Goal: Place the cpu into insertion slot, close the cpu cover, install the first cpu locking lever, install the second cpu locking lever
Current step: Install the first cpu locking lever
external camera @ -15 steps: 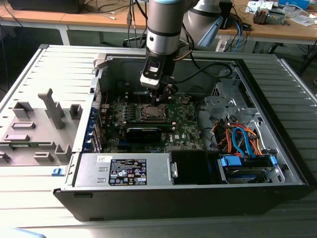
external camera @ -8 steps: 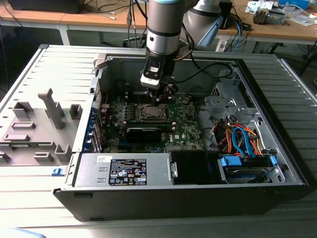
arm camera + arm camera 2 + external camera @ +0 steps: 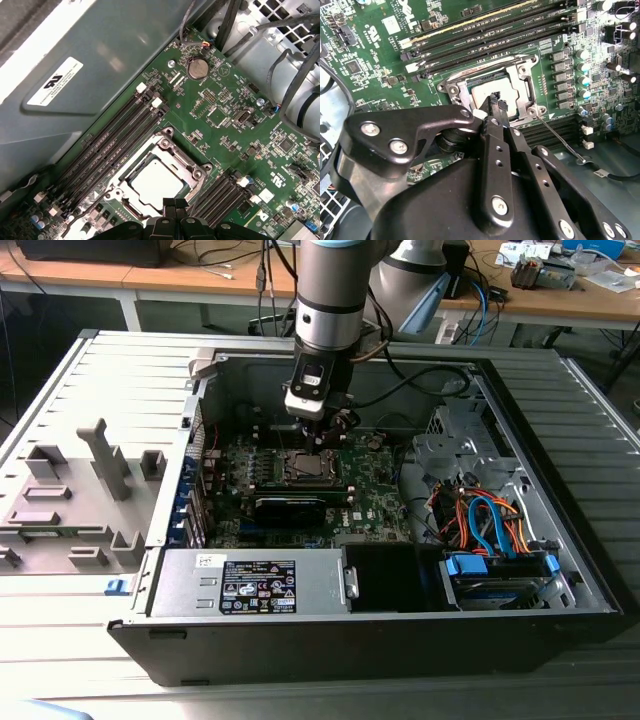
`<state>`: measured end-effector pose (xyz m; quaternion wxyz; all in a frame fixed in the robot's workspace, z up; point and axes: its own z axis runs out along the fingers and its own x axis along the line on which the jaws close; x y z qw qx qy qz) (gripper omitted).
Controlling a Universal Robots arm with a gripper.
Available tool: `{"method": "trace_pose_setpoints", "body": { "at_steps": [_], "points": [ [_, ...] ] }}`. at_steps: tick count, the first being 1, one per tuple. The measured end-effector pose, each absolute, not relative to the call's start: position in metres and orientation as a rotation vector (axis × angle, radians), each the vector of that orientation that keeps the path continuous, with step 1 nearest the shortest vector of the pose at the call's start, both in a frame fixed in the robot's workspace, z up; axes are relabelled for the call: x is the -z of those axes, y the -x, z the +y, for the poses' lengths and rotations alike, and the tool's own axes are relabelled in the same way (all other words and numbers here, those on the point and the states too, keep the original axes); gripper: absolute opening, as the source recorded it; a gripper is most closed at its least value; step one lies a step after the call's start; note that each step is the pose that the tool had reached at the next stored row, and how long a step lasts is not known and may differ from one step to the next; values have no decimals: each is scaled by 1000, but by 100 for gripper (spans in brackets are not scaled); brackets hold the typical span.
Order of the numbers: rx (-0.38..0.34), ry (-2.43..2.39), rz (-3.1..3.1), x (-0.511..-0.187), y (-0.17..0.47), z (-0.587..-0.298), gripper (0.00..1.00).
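**Chip Seated, Cover Down, Lever Loose**

Small flat square cpu (image 3: 155,182) with a silvery-grey top, seated level in the small square insertion slot (image 3: 451,89) with its silvery metal rim. In place, not carried. Laid over the chip's edges, the thin silvery square cpu cover (image 3: 175,155) with the cut-out middle, down flat so as to pin the chip while leaving its top bare through the window. Off one corner of the socket, a thin metal wire lever (image 3: 557,137), angled out across the green motherboard (image 3: 225,120) and, by the look of it, not hooked down.

Just above one edge of the chip, the black gripper (image 3: 496,101), fingers (image 3: 494,107) together with nothing visible between them. Probably a narrow tip meant for pressing or nudging rather than carrying. Cannot tell whether touching the cover or hanging just clear of it.

In the exterior view, grey arm (image 3: 328,300) upright over the open dark-grey computer case (image 3: 380,645), wrist pointing straight down, tool aimed at the board right over the socket. Case lying on its side, open face up, on the grey ribbed tabletop (image 3: 60,640).
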<state>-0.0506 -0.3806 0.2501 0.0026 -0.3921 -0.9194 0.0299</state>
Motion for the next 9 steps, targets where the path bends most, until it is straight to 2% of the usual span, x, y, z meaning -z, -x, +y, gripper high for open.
{"method": "trace_pose_setpoints", "body": {
  "at_steps": [9],
  "points": [
    [-94, 1205, -2895, -250, 51, -381, 11]
  ]
}}
